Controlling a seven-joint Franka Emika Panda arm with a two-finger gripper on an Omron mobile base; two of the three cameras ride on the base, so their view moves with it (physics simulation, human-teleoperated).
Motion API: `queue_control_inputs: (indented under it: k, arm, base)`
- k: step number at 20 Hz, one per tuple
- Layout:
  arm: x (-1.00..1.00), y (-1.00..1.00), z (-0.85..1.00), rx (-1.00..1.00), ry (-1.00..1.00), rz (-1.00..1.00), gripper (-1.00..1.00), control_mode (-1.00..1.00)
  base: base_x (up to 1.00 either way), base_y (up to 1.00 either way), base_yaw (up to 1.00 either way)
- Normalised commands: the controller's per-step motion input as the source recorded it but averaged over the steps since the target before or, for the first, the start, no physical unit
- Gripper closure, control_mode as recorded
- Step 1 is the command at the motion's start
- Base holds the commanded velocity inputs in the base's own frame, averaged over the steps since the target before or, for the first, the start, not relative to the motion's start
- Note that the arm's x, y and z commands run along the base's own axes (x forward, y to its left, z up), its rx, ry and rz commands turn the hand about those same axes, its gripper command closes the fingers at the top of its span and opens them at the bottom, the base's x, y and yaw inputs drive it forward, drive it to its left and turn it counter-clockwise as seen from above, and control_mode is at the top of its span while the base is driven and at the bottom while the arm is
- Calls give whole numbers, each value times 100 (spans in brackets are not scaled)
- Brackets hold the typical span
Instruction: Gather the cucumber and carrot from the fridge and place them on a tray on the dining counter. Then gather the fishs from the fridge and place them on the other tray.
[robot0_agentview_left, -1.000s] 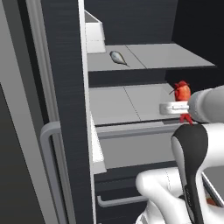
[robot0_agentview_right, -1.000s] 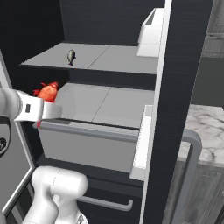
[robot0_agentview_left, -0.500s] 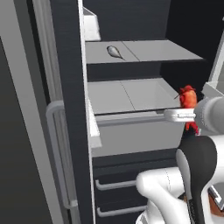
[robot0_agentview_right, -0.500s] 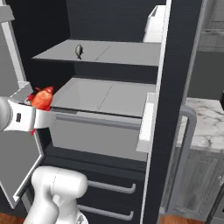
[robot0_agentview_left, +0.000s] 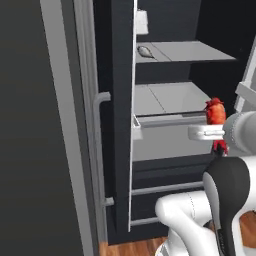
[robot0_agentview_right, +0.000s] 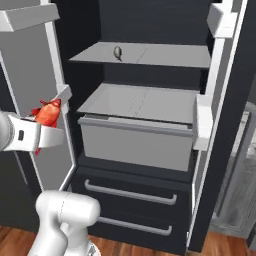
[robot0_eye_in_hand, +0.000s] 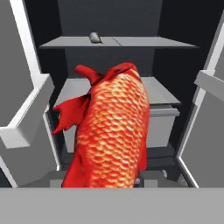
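- I see my white arm's two-finger gripper out in front of the tall black fridge with light grey shelves.
- The jaws are clamped on the bright red-orange fish with spiky fins. They hold it near its low end, and it stands upright with most of its body above them.
- In the left base view the red-orange fish is in front of the fridge's right side, level with the big grey drawer.
- In the right base view the same fish is by the open left door with its light grey inside, outside the fridge.
- In the hand view the fish is very close to the camera, and its scales look orange and shiny.
- The slim silver-grey fish lies on the top grey shelf, far from the red one. I also see it in the left base view and the hand view.
- Both fridge doors are open. The right door has a small grey bin on it.
- Two dark lower drawers with long grey bar handles are shut at the bottom of the fridge.
- A brown wood floor lies under the fridge.
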Motion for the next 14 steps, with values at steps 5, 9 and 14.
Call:
queue_control_inputs:
  k: [5, 9, 14]
  arm:
    - [0, 0, 0, 0, 0, 0, 100, 100]
    - [0, 0, 0, 0, 0, 0, 100, 100]
    - [0, 0, 0, 0, 0, 0, 100, 100]
  base:
    - [-47, 58, -3]
    - [-34, 69, -9]
    - [-20, 81, -13]
